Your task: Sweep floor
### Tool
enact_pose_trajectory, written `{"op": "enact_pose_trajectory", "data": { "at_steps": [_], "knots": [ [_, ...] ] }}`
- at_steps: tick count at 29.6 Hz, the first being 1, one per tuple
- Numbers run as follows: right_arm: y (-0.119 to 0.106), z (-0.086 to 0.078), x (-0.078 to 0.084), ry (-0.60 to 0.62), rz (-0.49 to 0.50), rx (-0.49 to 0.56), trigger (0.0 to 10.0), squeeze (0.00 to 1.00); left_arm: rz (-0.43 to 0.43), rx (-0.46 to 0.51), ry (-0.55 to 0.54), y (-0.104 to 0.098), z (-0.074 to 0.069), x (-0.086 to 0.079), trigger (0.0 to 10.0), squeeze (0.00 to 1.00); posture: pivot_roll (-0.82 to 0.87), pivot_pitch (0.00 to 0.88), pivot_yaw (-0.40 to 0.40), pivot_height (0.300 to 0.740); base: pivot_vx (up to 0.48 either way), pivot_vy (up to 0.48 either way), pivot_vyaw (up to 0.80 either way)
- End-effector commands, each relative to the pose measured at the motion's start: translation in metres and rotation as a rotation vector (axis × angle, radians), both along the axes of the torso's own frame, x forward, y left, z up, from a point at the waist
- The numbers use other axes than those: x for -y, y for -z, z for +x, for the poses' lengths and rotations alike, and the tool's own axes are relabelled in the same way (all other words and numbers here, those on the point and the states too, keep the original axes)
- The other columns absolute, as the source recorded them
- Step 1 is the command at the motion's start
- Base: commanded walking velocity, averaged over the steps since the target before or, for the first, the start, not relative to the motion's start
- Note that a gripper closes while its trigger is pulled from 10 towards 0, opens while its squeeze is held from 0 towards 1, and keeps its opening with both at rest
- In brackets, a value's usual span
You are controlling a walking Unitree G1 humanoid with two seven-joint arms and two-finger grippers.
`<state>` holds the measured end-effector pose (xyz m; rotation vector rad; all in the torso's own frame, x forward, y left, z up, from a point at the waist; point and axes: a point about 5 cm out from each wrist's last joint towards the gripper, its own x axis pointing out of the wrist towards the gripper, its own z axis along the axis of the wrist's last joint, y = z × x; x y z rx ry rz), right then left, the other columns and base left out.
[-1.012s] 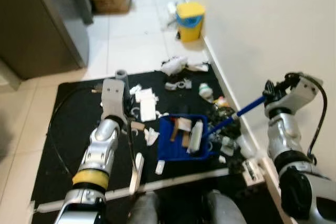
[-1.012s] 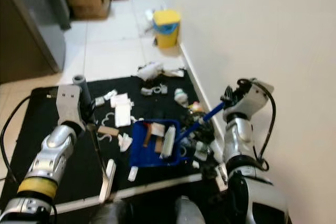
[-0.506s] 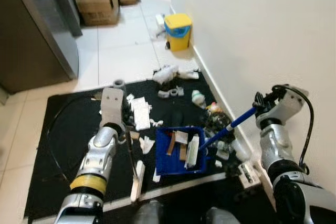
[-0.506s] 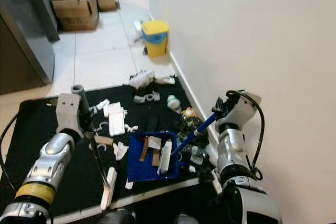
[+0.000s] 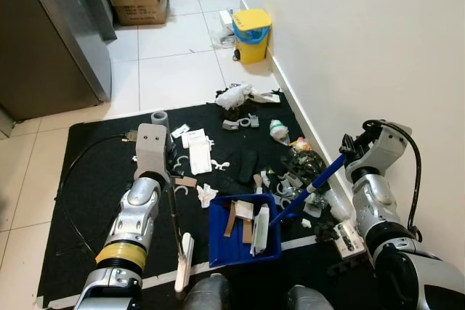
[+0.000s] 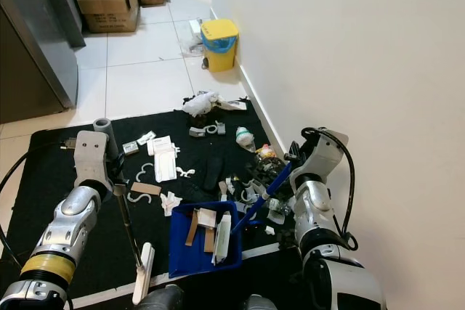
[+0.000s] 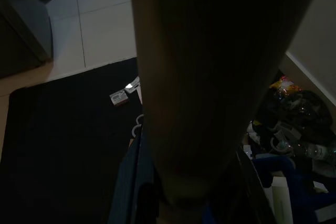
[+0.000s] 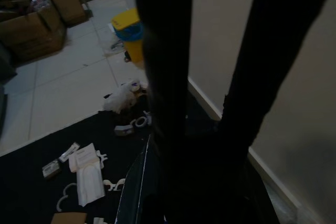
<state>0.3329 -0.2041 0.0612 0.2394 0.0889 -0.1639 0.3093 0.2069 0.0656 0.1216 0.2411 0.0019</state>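
On the black floor mat (image 5: 94,179) in front of me sits a blue dustpan (image 5: 243,231) holding scraps of litter. My right pincer (image 5: 347,147), beside the white wall (image 5: 363,49), is clamped on the dustpan's long blue handle (image 5: 314,182). My left pincer (image 5: 171,173) is closed around a thin broom stick (image 5: 176,215), its pale head (image 5: 183,261) resting on the mat just left of the dustpan. Scattered litter (image 5: 240,117) lies across the mat beyond the dustpan. A yellow bin (image 5: 251,34) stands farther off on the tiled floor (image 5: 174,56), against the wall.
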Motion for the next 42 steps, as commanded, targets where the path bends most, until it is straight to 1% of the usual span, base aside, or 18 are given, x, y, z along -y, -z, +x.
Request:
{"op": "enact_pose_trajectory", "data": {
  "at_steps": [1, 4, 7, 12, 14, 15, 16, 17, 23, 26, 28, 29, 31, 32, 33, 34, 38, 42],
  "knots": [
    [0.001, -0.002, 0.002, 0.026, -0.004, -0.005, 10.0, 0.00, 0.007, 0.016, 0.019, -0.001, 0.001, 0.005, 10.0, 0.00, 0.03, 0.069, -0.011, 0.740, 0.000, 0.000, 0.00],
    [0.001, -0.001, 0.002, 0.028, -0.007, -0.001, 10.0, 0.00, -0.001, 0.026, 0.031, -0.002, 0.003, 0.007, 10.0, 0.00, 0.03, 0.067, -0.009, 0.740, 0.000, 0.000, 0.00],
    [-0.001, -0.001, 0.002, 0.022, 0.020, 0.019, 10.0, 0.00, -0.006, 0.027, 0.035, -0.002, 0.003, 0.009, 10.0, 0.00, 0.03, 0.066, -0.009, 0.740, 0.000, 0.000, 0.00],
    [-0.007, 0.000, 0.009, 0.061, 0.012, 0.049, 10.0, 0.00, 0.009, 0.039, 0.058, -0.003, 0.003, 0.012, 10.0, 0.00, 0.03, 0.066, -0.015, 0.740, 0.000, 0.000, 0.00],
    [-0.008, 0.001, 0.011, 0.067, 0.004, 0.045, 10.0, 0.00, 0.048, 0.064, 0.090, -0.006, 0.002, 0.015, 10.0, 0.00, 0.03, 0.067, -0.018, 0.740, 0.000, 0.000, 0.00],
    [-0.008, 0.001, 0.011, 0.067, 0.004, 0.045, 10.0, 0.00, 0.048, 0.064, 0.090, -0.006, 0.002, 0.015, 10.0, 0.00, 0.03, 0.067, -0.018, 0.740, 0.000, 0.000, 0.00],
    [-0.010, 0.002, 0.013, 0.052, -0.032, 0.040, 10.0, 0.00, 0.098, 0.099, 0.129, -0.010, 0.001, 0.018, 10.0, 0.00, 0.03, 0.068, -0.020, 0.740, 0.000, 0.000, 0.00],
    [-0.010, 0.002, 0.012, 0.042, -0.048, 0.037, 10.0, 0.00, 0.117, 0.121, 0.143, -0.014, 0.001, 0.019, 10.0, 0.00, 0.03, 0.069, -0.022, 0.740, 0.000, 0.000, 0.00],
    [-0.011, 0.003, 0.010, 0.015, -0.071, 0.038, 10.0, 0.00, 0.200, 0.221, 0.198, -0.033, 0.005, 0.023, 10.0, 0.00, 0.03, 0.071, -0.023, 0.740, 0.000, 0.000, 0.00],
    [-0.011, 0.003, 0.008, 0.002, -0.079, 0.039, 10.0, 0.00, 0.180, 0.264, 0.175, -0.040, 0.007, 0.023, 10.0, 0.00, 0.04, 0.072, -0.025, 0.740, 0.000, 0.000, 0.00],
    [-0.011, 0.003, 0.005, -0.017, -0.095, 0.045, 10.0, 0.00, 0.135, 0.268, 0.152, -0.040, 0.008, 0.024, 10.0, 0.00, 0.04, 0.071, -0.021, 0.740, 0.000, 0.000, 0.00],
    [-0.011, 0.003, 0.005, -0.017, -0.095, 0.045, 10.0, 0.00, 0.135, 0.268, 0.152, -0.040, 0.008, 0.024, 10.0, 0.00, 0.04, 0.071, -0.021, 0.740, 0.000, 0.000, 0.00],
    [-0.011, 0.003, 0.004, -0.020, -0.097, 0.048, 10.0, 0.00, 0.052, 0.283, 0.106, -0.042, 0.008, 0.025, 10.0, 0.00, 0.04, 0.069, -0.019, 0.740, 0.000, 0.000, 0.00],
    [-0.011, 0.003, 0.004, -0.020, -0.097, 0.048, 10.0, 0.00, 0.052, 0.283, 0.106, -0.042, 0.008, 0.025, 10.0, 0.00, 0.04, 0.069, -0.019, 0.740, 0.000, 0.000, 0.00],
    [-0.011, 0.003, 0.003, -0.026, -0.097, 0.054, 10.0, 0.00, -0.022, 0.287, 0.068, -0.041, 0.008, 0.026, 10.0, 0.00, 0.03, 0.068, -0.016, 0.740, 0.000, 0.000, -0.80],
    [-0.011, 0.003, 0.003, -0.027, -0.098, 0.052, 10.0, 0.00, -0.036, 0.284, 0.060, -0.041, 0.008, 0.026, 10.0, 0.00, 0.03, 0.068, -0.016, 0.740, 0.000, 0.000, -0.80],
    [-0.011, 0.003, 0.004, -0.028, -0.101, 0.051, 10.0, 0.00, -0.062, 0.272, 0.049, -0.039, 0.008, 0.027, 10.0, 0.00, 0.03, 0.069, -0.015, 0.740, 0.000, 0.000, -0.80],
    [-0.010, 0.002, 0.004, -0.028, -0.101, 0.050, 10.0, 0.00, -0.048, 0.258, 0.069, -0.037, 0.008, 0.030, 10.0, 0.00, 0.03, 0.067, -0.017, 0.740, 0.000, 0.000, -0.80]
  ]
}}
